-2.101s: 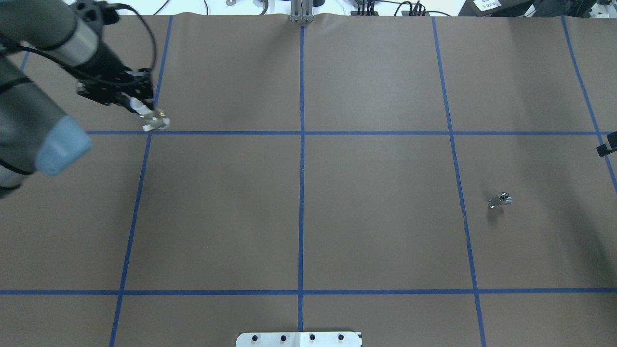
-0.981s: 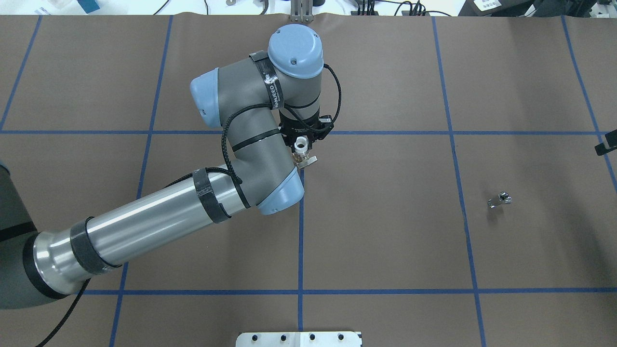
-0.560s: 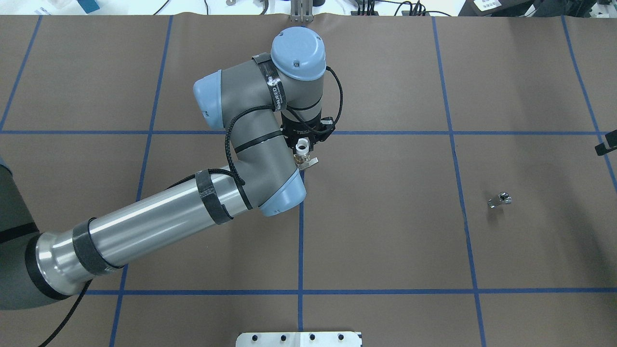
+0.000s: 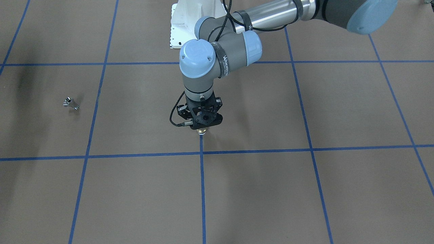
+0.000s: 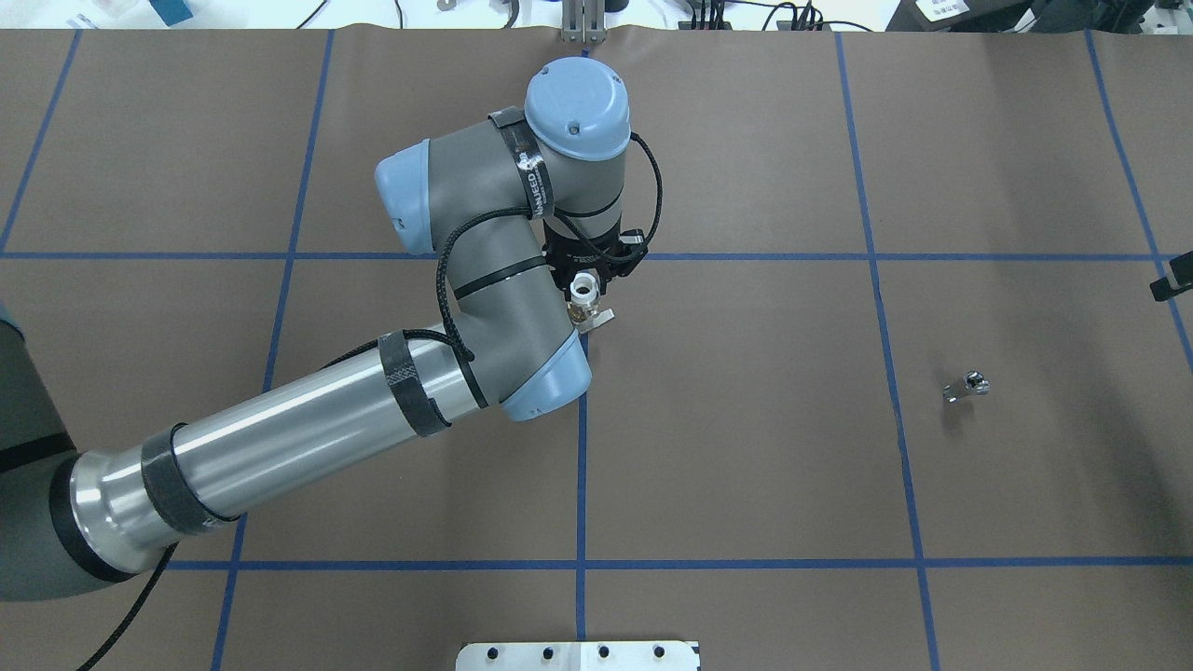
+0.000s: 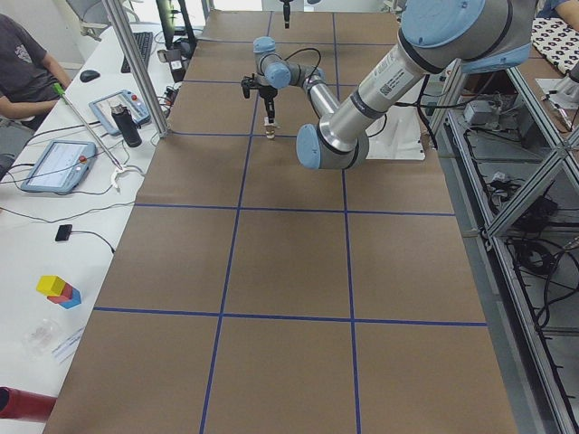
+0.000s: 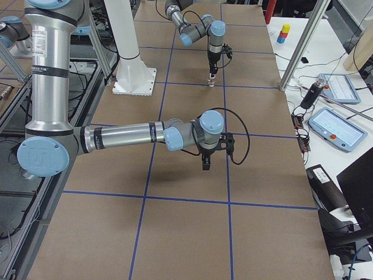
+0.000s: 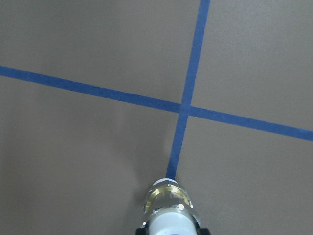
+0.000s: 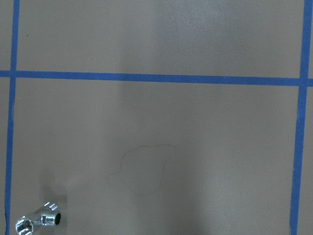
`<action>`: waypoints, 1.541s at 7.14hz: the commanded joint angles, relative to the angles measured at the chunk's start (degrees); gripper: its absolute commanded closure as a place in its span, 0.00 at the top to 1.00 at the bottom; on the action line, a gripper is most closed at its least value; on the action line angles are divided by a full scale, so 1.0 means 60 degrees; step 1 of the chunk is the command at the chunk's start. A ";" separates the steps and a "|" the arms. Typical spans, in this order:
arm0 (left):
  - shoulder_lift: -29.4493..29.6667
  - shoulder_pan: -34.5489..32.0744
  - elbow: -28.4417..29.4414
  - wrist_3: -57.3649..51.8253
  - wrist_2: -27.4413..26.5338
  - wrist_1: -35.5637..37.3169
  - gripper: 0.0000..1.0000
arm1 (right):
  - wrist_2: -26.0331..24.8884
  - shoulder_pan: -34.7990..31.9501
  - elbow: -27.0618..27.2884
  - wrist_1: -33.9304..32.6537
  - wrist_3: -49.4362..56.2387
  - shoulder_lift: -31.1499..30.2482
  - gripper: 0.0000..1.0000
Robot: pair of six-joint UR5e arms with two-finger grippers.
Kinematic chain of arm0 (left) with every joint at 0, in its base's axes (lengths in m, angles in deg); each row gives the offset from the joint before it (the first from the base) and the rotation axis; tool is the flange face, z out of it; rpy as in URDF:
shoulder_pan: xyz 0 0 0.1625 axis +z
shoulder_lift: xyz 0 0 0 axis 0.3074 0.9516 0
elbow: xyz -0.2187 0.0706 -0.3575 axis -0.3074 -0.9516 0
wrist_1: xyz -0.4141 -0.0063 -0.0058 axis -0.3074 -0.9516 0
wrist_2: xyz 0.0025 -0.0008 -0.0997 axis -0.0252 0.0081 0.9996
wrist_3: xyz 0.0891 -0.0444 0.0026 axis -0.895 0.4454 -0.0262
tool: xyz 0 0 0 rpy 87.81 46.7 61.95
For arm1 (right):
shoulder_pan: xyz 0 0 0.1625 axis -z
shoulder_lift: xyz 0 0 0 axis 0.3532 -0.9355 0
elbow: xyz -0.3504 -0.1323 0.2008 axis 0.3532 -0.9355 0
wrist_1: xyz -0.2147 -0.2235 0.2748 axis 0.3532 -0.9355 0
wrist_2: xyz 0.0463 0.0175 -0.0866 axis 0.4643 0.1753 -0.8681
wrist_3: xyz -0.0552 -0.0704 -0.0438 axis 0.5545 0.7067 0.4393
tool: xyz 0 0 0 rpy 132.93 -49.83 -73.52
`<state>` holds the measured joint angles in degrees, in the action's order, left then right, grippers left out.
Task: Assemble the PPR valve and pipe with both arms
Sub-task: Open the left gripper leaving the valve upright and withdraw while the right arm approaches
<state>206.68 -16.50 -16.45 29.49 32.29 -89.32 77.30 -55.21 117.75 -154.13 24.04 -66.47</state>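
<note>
The table (image 5: 746, 447) is covered in brown paper with a grid of blue tape. In the overhead view the left arm (image 5: 308, 429) comes in from 8 o'clock and bends at the centre of the table, with its wrist pointing down. In the right-side view the right arm (image 7: 128, 135) stretches out low over the paper, and its gripper (image 7: 206, 164) hangs fingers-down. The left-side view shows that gripper too, but I cannot tell whether its fingers are open or closed.

The left gripper (image 4: 202, 127) is opening over the valve (image 5: 583, 298), which stands upright on the paper with one white end up. The brass middle and the small lever show below that end. In the left wrist view the valve (image 8: 168, 210) sits over a tape line, with the tape crossing at its 12 o'clock.

The pipe (image 5: 966, 386) lies on its side on the paper. It is well apart from the valve, at roughly 3 o'clock from it in the overhead view. In the right wrist view it (image 9: 38, 223) is at 7 o'clock, touched by nothing.
</note>
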 commanded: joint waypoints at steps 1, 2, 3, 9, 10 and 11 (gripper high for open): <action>-0.0015 0.0007 0.0001 0.0019 -0.0002 -0.0121 0.63 | 0.0000 -0.0007 -0.0005 0.0000 0.0000 0.0000 1.00; -0.0015 0.0007 0.0001 0.0005 -0.0002 -0.0180 0.65 | 0.0000 -0.0007 -0.0005 0.0000 0.0000 0.0000 1.00; -0.0015 0.0007 -0.0072 0.0005 -0.0002 -0.0166 0.67 | 0.0000 0.0008 -0.0005 -0.0014 0.0000 0.0000 1.00; -0.3382 -0.1268 -0.5165 -0.1899 0.0731 0.1445 0.70 | -0.1829 0.3708 0.0973 0.1860 -0.5046 0.0249 0.99; -0.3399 -0.1282 -0.5388 -0.1900 0.0731 0.1547 0.71 | -0.1976 0.4207 0.1107 0.1860 -0.5662 0.0249 0.99; -0.3530 -0.1297 -0.5390 -0.1914 0.0731 0.1562 0.71 | -0.2239 0.4618 0.1108 0.1860 -0.5959 0.0249 0.99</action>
<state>186.58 -24.12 -47.66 18.29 36.62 -80.43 65.57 -31.03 123.87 -143.07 -8.27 -65.01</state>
